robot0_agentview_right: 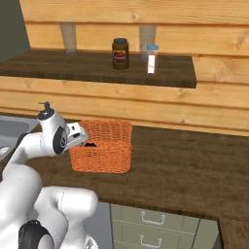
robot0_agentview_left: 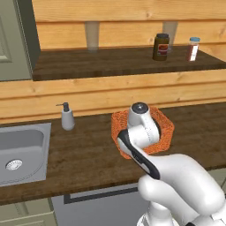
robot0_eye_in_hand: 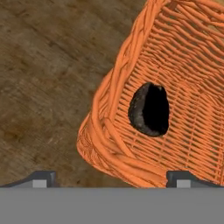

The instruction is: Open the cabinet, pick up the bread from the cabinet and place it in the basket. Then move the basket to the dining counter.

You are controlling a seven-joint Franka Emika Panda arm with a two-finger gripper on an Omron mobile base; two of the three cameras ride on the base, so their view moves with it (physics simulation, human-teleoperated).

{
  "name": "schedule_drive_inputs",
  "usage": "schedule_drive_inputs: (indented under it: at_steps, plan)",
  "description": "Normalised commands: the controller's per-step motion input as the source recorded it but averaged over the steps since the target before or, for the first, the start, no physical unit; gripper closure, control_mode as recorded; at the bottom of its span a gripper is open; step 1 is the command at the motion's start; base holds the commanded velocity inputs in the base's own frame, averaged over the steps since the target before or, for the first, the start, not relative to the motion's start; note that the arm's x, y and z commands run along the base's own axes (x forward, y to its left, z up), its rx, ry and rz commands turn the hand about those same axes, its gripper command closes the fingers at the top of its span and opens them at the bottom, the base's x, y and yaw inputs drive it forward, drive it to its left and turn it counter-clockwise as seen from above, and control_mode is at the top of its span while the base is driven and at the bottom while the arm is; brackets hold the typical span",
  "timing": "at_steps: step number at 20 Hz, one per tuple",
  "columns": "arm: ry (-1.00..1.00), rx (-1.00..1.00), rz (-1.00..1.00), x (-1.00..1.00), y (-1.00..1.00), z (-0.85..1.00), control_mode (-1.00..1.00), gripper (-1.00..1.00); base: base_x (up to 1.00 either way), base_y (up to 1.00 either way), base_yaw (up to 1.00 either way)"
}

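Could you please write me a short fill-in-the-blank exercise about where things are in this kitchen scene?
1. The bread lies inside the ____.
2. The basket stands on the dark wood worktop, to the ____ of the steel sink in the left base view.
3. Beside the sink stands a white soap ____.
4. The gripper straddles the basket's ____.

Missing words: basket; right; dispenser; rim

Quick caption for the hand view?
Bread lying inside the orange basket, open claw poised over its near rim.
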Motion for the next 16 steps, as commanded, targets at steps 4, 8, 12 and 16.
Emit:
schedule_drive_inputs:
  at_steps: [4, 8, 12, 16]
  plan:
    - [0.00, -0.06, 0.12, 0.29, 0.00, -0.13, -1.00, -1.00, 0.00, 0.00, 0.00]
    - [0.00, -0.07, 0.11, 0.05, 0.01, -0.06, -1.00, -1.00, 0.00, 0.00, 0.00]
    - [0.07, -0.09, 0.11, 0.02, 0.03, -0.21, -1.00, -1.00, 0.00, 0.00, 0.00]
    - [0.17, -0.08, 0.12, 0.04, 0.00, -0.53, -1.00, -1.00, 0.00, 0.00, 0.00]
